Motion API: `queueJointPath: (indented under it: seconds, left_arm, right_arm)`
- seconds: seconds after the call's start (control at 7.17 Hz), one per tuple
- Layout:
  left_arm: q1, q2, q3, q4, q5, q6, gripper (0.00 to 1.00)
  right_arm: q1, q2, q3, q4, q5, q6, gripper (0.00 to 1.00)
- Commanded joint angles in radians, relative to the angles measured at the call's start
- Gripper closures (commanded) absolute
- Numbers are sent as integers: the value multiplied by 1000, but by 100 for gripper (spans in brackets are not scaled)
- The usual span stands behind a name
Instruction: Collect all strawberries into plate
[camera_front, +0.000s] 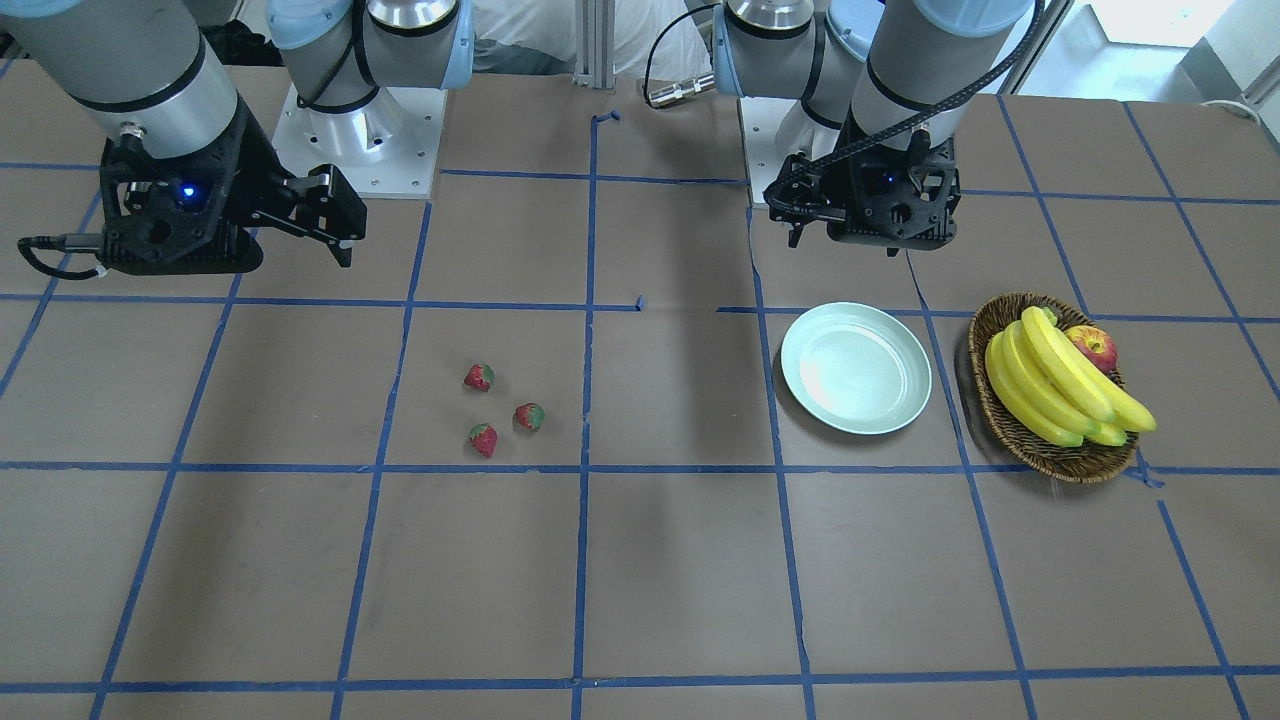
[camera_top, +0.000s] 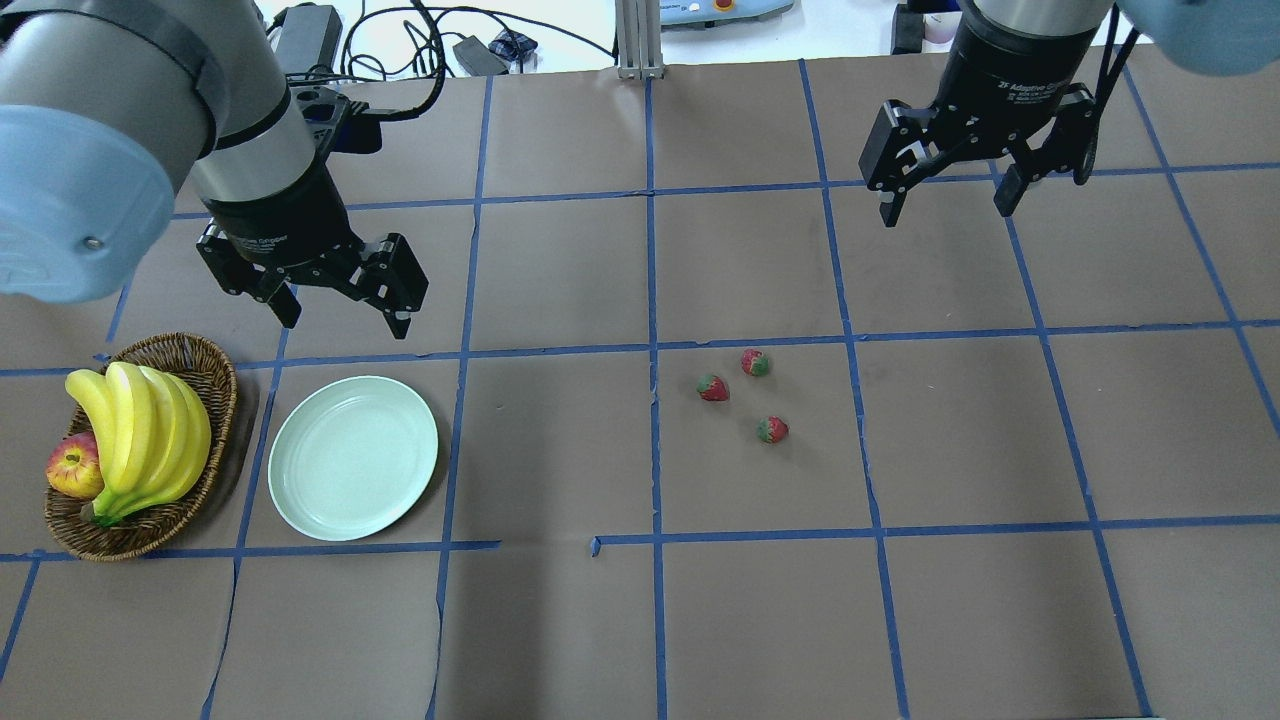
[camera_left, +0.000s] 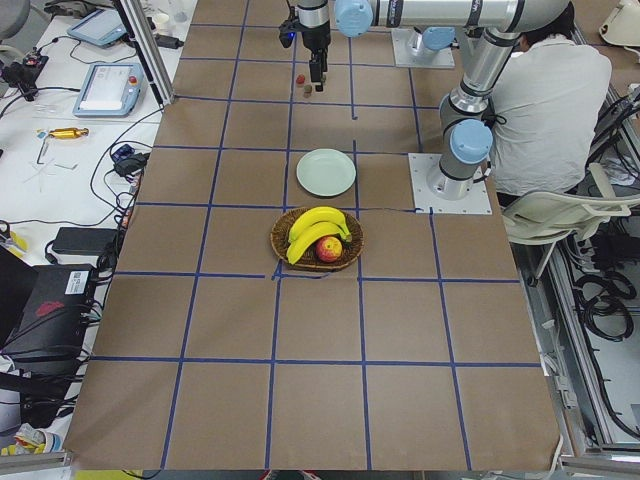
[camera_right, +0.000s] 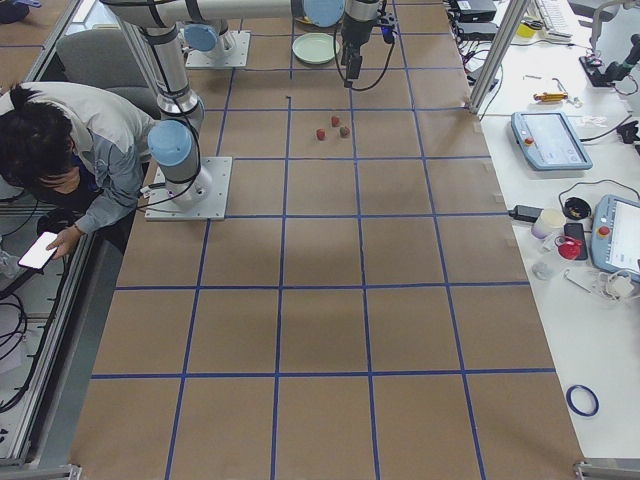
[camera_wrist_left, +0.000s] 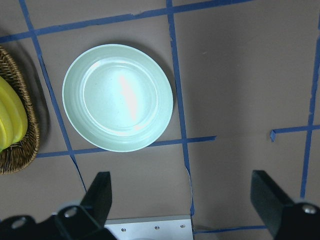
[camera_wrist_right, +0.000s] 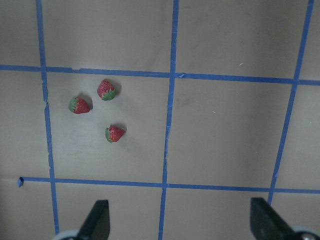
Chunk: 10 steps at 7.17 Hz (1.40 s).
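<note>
Broadly, the worktop (camera_top: 560, 620) is covered in brown paper ruled into squares by blue tape (camera_top: 656, 450). A white bench with tablets (camera_right: 545, 140) runs along one side of it, and a person (camera_left: 550, 95) sits behind the robot's bases. The mint-green plate (camera_top: 352, 458) lies bare, with a wicker basket (camera_top: 222, 400) just beside it. Three strawberries (camera_top: 713, 388) sit in a loose cluster on the paper, well apart from the plate, on its side away from the basket. The left hand (camera_top: 345, 322) hovers near the plate, jaws apart, holding nothing. The right hand (camera_top: 945, 210) hangs farther from the plate than the strawberries, likewise spread and empty. Bananas (camera_top: 150, 430) hide part of the apple (camera_top: 72, 468), and the left wrist view cuts the basket off at its edge.
</note>
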Motion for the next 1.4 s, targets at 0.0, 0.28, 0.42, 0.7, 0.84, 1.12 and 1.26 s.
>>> queueJointPath:
  seconds: [0.0, 0.28, 0.42, 0.7, 0.84, 1.12, 1.26]
  left_arm:
    - [-2, 0, -10, 65, -2, -13, 0]
    - [-4, 0, -15, 67, -2, -14, 0]
    - [-4, 0, -17, 67, -3, -14, 0]
    - [-7, 1, -15, 67, -2, -14, 0]
    - [-7, 1, -5, 67, 0, -14, 0]
    - [-5, 6, -4, 67, 3, -14, 0]
    - [-7, 8, -7, 67, 3, -14, 0]
  right_arm:
    - [0, -5, 1, 0, 3, 0, 0]
    - [0, -5, 5, 0, 1, 0, 0]
    - [0, -3, 14, 0, -2, 0, 0]
    - [2, -2, 15, 0, 1, 0, 0]
    - [2, -3, 15, -1, 1, 2, 0]
    - [3, 0, 15, -1, 1, 0, 0]
    - [11, 3, 15, -1, 0, 3, 0]
